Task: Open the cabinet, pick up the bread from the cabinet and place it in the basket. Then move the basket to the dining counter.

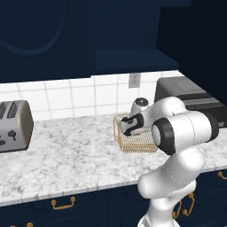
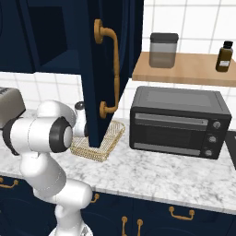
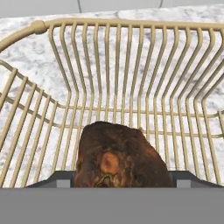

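Bread (image 3: 118, 155) inside basket (image 3: 131, 65) in hand view, hand (image 1: 127, 125) gripping it.

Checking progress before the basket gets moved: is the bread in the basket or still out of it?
In. The hand view shows the bread low inside the basket, with wire walls rising around and beyond it.

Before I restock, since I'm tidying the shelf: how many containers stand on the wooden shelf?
2. A grey-lidded canister stands at the left of the wooden shelf, and a small dark bottle stands near its right end. More may lie past the picture's right edge.
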